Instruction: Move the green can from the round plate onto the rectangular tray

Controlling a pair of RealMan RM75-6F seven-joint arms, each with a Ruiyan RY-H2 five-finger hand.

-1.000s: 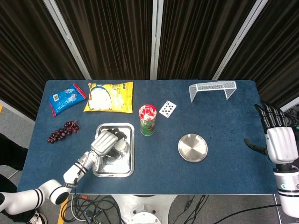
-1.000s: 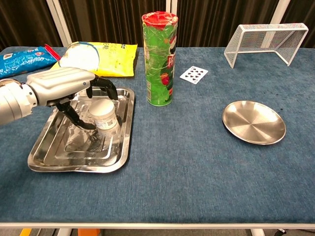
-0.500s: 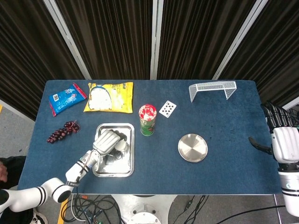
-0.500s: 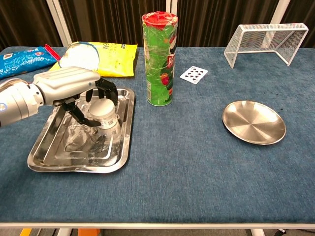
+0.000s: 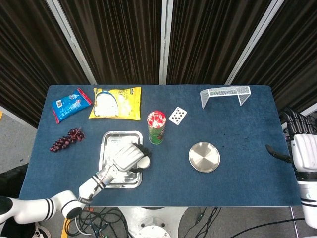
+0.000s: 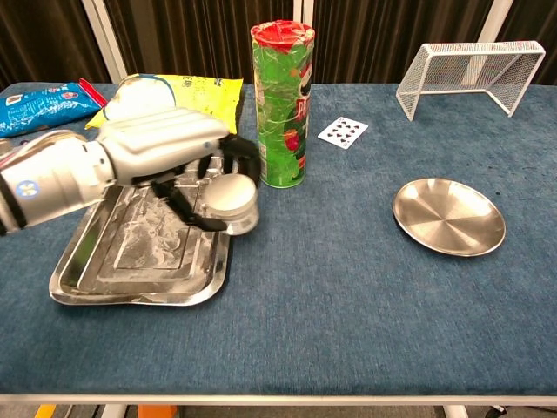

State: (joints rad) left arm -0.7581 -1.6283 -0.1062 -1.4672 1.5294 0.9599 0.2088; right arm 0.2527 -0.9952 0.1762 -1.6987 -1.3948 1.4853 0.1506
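The tall green can (image 5: 156, 128) (image 6: 283, 104) with a red lid stands upright on the blue table, between the tray and the plate. The round plate (image 5: 204, 156) (image 6: 448, 216) lies bare to its right. The rectangular tray (image 5: 110, 144) (image 6: 130, 252) lies to its left. My left hand (image 5: 128, 156) (image 6: 165, 148) grips a small white jar (image 5: 144, 162) (image 6: 231, 202) over the tray's right rim, just left of the can. My right hand (image 5: 303, 148) hangs open at the table's right edge, far from everything; the chest view does not show it.
A yellow snack bag (image 5: 115, 103) (image 6: 174, 100) and a blue packet (image 5: 71, 104) (image 6: 43, 106) lie at the back left. Grapes (image 5: 66, 140) sit left of the tray. A playing card (image 5: 178, 115) (image 6: 342, 131) and a wire goal (image 5: 225, 94) (image 6: 470, 74) lie behind the plate.
My left hand has lifted the white jar out of the tray and carried it right, to the tray's right rim near the can. My right hand drifted slightly right.
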